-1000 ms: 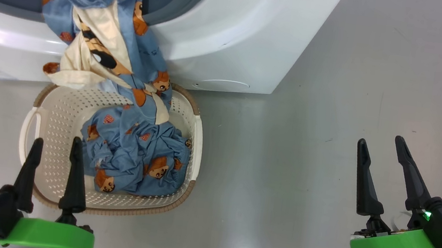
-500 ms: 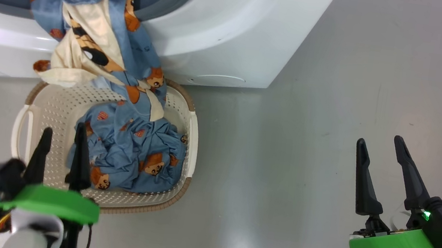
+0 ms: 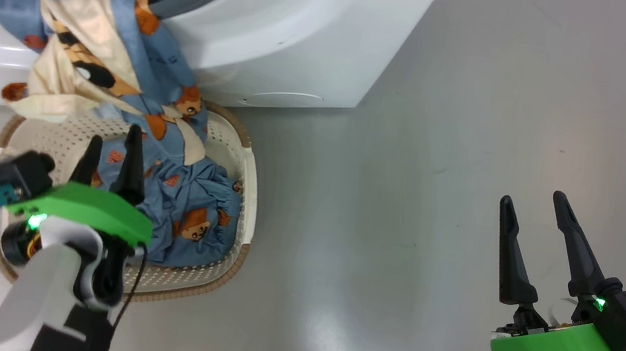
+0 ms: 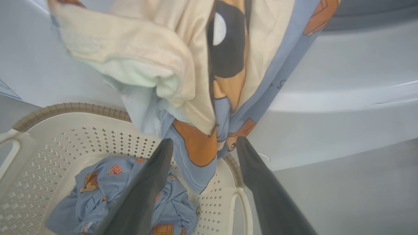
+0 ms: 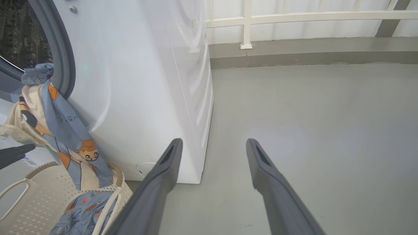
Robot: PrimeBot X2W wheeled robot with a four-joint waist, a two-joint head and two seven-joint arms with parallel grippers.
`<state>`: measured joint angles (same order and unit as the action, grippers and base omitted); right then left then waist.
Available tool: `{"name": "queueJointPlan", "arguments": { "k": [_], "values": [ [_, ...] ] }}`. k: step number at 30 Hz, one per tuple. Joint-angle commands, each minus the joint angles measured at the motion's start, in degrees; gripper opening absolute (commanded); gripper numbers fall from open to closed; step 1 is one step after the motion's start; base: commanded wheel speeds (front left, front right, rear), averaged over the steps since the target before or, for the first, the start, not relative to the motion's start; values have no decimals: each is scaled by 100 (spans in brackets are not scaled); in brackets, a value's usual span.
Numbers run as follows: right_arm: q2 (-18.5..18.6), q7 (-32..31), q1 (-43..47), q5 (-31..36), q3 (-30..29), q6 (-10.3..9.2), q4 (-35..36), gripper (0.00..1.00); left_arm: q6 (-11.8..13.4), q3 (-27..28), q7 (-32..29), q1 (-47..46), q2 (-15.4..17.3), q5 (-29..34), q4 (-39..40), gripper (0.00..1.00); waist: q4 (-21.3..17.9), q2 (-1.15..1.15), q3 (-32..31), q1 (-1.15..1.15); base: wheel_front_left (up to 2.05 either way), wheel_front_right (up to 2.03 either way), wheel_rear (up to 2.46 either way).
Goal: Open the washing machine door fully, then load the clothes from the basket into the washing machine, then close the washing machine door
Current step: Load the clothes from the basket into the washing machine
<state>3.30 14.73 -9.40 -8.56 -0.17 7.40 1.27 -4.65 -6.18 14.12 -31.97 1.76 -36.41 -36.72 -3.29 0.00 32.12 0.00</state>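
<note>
The white washing machine (image 3: 296,32) stands at the top with its grey-ringed opening uncovered; its door is out of view. The clothes (image 3: 92,46), blue with orange-brown cartoon prints and a cream patch, hang from the opening down into the cream perforated basket (image 3: 246,190), where the rest lies bunched. My left gripper (image 3: 115,138) hovers open over the basket. In the left wrist view its fingers (image 4: 204,140) flank the hanging cloth's (image 4: 196,81) lower end, and I cannot tell whether they touch it. My right gripper (image 3: 532,199) stands open and empty over the floor at the right.
Grey floor (image 3: 414,153) stretches right of the machine and basket. In the right wrist view the machine's side panel (image 5: 140,81) is on the left and a white railing (image 5: 248,23) and low ledge run along the back.
My left gripper has come down and moved forward over the basket toward the hanging cloth. The head camera has shifted, sliding the scene left. The right arm has not moved.
</note>
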Motion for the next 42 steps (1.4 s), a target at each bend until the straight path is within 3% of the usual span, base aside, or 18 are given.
{"name": "queueJointPlan", "arguments": {
  "k": [1, 19, 33, 35, 36, 37, 38, 42],
  "values": [
    [-14, 27, 54, 79, 160, 9, 147, 100, -39, 147, 55, -97, 115, -53, -33, 100, -45, 0, 32, 0, 0, 0, 0],
    [143, 27, -48, 143, 400, 9, 199, 100, -183, 429, 87, -1320, 112, 144, -804, 100, -166, 0, 448, 0, 0, 0, 0],
    [170, 27, -63, 172, 342, 9, 302, 100, 101, 798, 87, -1958, 112, 610, -688, 100, -286, 0, 806, 0, 0, 0, 0],
    [162, 27, -65, 178, 332, 9, 299, 100, 156, 819, 87, -1938, 112, 688, -575, 44, -277, 0, 812, 0, 0, 0, 0],
    [154, 27, -74, 180, 329, 9, 291, 100, 173, 815, 87, -1916, 112, 712, -514, 36, -267, 0, 813, 0, 0, 0, 0],
    [146, 27, -89, 179, 331, 9, 285, 100, 184, 806, 87, -1877, 112, 713, -461, 22, -257, 0, 810, 0, 0, 0, 0],
    [140, 27, -105, 177, 336, 9, 280, 100, 199, 799, 87, -1830, 112, 712, -410, 0, -246, 0, 807, 0, 0, 0, 0],
    [119, 27, -142, 169, 321, 9, 269, 100, 321, 877, 87, -1531, 112, 685, -54, 0, -173, 0, 769, 0, 0, 0, 0]
  ]
}}
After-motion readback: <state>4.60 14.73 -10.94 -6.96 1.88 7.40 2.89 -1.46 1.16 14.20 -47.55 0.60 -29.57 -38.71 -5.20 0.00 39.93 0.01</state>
